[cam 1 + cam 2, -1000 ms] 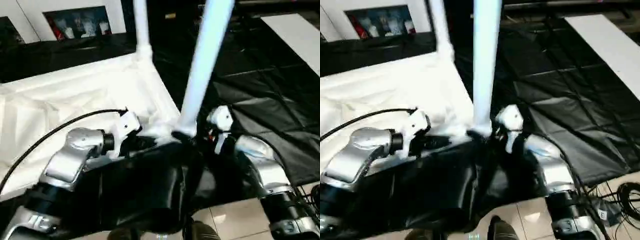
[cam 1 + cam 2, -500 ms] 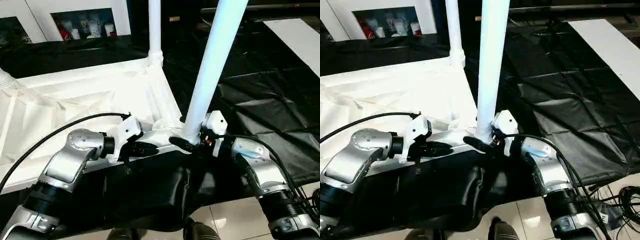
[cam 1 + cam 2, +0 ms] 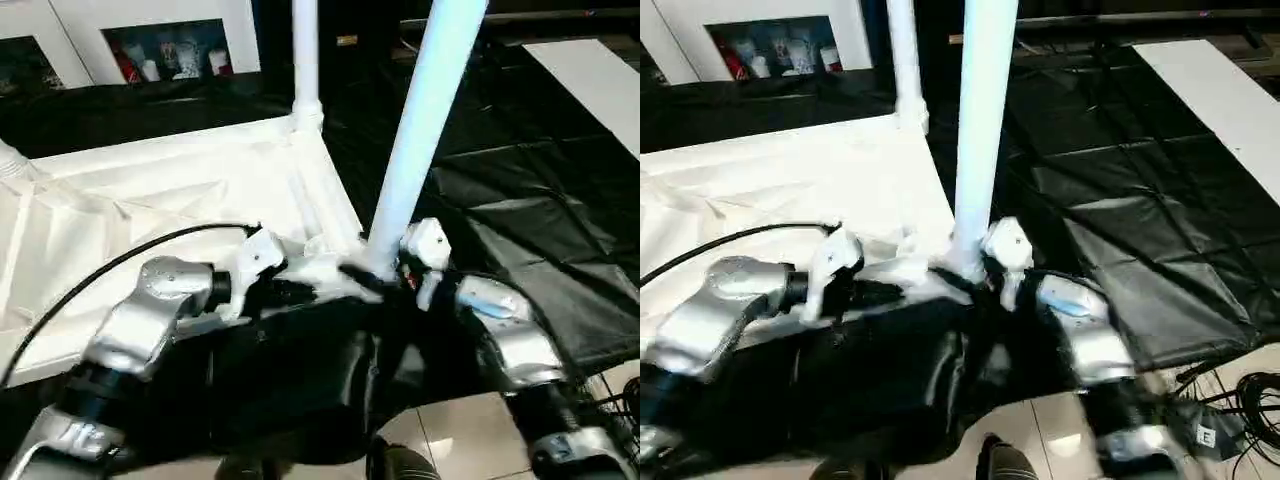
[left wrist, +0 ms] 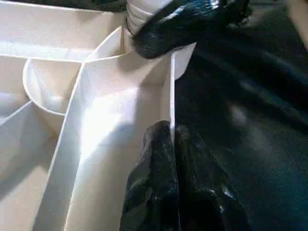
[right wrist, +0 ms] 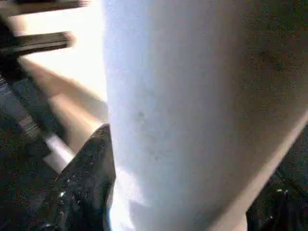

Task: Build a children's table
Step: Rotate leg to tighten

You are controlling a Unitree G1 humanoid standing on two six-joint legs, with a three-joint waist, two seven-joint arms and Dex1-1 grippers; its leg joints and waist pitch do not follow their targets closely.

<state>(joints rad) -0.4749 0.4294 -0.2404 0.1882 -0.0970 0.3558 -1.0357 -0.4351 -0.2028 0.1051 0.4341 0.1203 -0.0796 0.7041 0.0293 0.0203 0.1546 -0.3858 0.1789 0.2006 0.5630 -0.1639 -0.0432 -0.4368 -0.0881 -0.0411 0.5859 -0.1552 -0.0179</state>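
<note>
On black sheeting (image 3: pixel 520 200), upturned tabletop (image 3: pixel 150 190), left pincer (image 4: pixel 173 139) closed, right pincer (image 5: pixel 178 192) clasping leg (image 3: pixel 420 120).

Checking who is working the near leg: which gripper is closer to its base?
Right. The right gripper is around the near leg at its base by the corner socket. The left gripper is shut on the tabletop rim, a little along from that corner.

White plastic tabletop (image 3: pixel 150 190) is lying upside down, ribbed underside facing up, rounded sockets at the corners. One leg (image 3: pixel 305 60) stands upright in the far corner socket. A second leg (image 3: pixel 425 120), long tapered tube, sits at the near corner socket, leaning a bit.
</note>
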